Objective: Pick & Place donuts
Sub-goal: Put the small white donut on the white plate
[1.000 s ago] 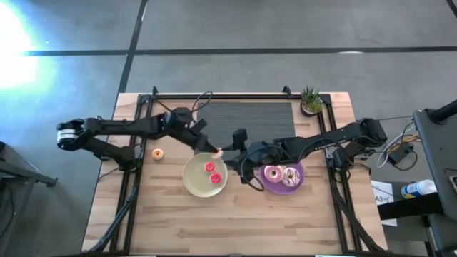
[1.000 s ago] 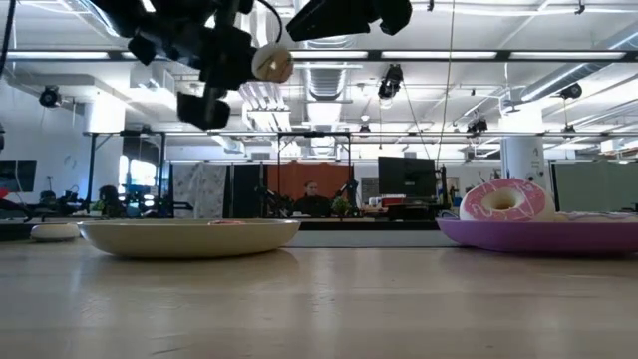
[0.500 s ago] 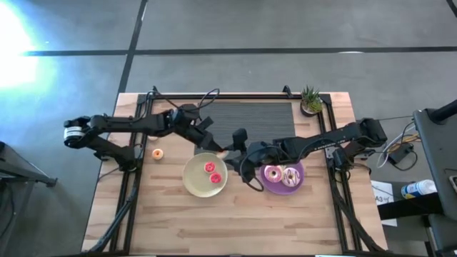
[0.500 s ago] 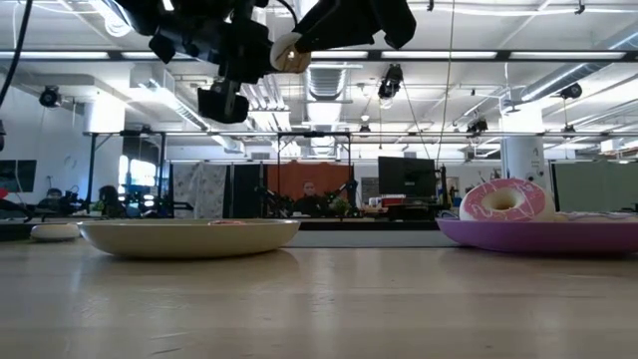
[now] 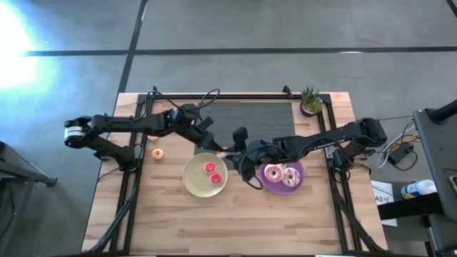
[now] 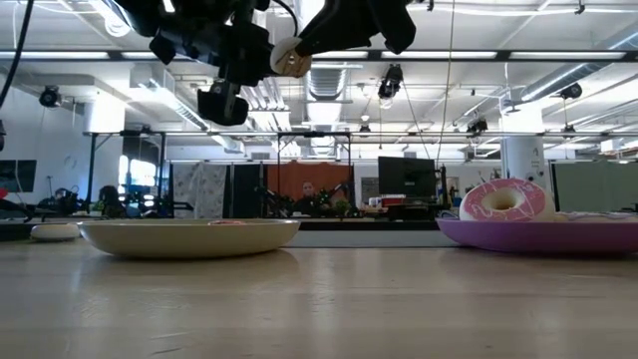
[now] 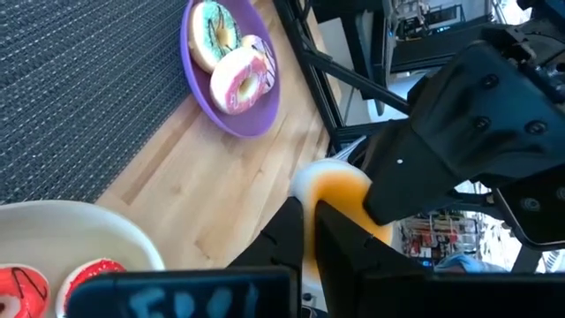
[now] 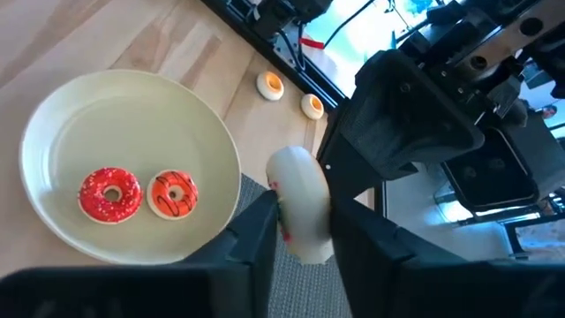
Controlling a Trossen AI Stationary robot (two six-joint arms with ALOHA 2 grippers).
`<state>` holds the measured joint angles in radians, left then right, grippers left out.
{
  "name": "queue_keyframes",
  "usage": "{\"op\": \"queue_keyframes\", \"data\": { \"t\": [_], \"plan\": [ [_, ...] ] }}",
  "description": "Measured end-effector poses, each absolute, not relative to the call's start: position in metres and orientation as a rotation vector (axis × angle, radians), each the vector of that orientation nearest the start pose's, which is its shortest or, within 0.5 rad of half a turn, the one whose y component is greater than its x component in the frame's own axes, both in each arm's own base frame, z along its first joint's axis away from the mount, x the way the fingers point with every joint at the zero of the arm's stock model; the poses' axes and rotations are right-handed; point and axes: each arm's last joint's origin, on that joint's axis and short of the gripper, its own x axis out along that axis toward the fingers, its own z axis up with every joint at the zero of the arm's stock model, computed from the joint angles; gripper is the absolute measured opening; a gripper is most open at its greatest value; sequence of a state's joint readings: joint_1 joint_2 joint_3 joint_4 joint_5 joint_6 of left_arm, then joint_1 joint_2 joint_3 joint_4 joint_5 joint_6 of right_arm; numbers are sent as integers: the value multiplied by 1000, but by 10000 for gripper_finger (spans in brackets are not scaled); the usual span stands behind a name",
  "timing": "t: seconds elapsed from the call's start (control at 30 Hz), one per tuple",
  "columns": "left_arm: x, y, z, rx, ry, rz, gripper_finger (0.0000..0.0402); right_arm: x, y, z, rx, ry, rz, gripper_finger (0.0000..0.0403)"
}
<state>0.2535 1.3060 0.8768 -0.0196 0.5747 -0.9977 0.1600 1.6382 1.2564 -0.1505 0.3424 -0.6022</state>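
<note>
A small cream donut with orange icing (image 6: 287, 57) hangs in the air between the two plates, above the cream plate's far right rim. My left gripper (image 5: 216, 148) comes from the left and is shut on it. My right gripper (image 5: 231, 152) comes from the right, with a finger on each side of the same donut (image 8: 300, 205). Two small red donuts (image 5: 212, 172) lie in the cream plate (image 5: 193, 182). A pink donut (image 5: 273, 173) and a pale one (image 5: 290, 175) lie in the purple plate (image 5: 300, 187). My left gripper pinches the donut's rim (image 7: 311, 205) between its two fingers, reaching roughly level from the table's left. The donut stands on edge, lifted clear of table and plates. My right gripper has the donut's two flat faces (image 8: 284, 212) between its fingers (image 8: 256, 231), coming from the table's right, opposite the left gripper. The donut sits upright between them, in the air.
A tiny orange donut (image 5: 157, 153) lies on the wood at the left, and the right wrist view shows a second one (image 8: 311, 106) beside it. A dark mat (image 5: 246, 118) covers the far middle, with a potted plant (image 5: 310, 101) at the far right.
My left gripper has held the small donut nearly still at my right gripper, which has kept its place. The donut now sits between the right gripper's fingers.
</note>
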Motion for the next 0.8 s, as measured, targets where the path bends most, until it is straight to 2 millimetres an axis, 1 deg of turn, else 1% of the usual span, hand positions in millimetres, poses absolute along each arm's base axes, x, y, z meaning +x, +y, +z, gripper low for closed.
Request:
{"op": "queue_keyframes", "data": {
  "t": [0.1,0.17,0.3,0.47,0.53,0.63,0.73,0.8],
  "plan": [
    [277,55,272,-1148,539,-87,4,366,49,283,-701,557,-22,67],
    [277,56,272,-1145,530,-71,17,366,48,283,-673,557,-32,53],
    [278,57,272,-1126,504,-23,63,366,47,283,-637,558,-46,33],
    [277,59,269,-1083,499,48,126,366,47,283,-542,552,-69,28],
    [275,60,268,-1061,507,86,143,366,47,283,-460,547,-88,28],
    [268,59,270,-988,516,124,153,366,46,281,-288,546,-137,28],
    [253,55,274,-917,553,203,154,365,39,276,-24,548,-223,28],
    [238,49,280,-846,569,287,154,365,31,273,157,535,-282,28]
  ]
}}
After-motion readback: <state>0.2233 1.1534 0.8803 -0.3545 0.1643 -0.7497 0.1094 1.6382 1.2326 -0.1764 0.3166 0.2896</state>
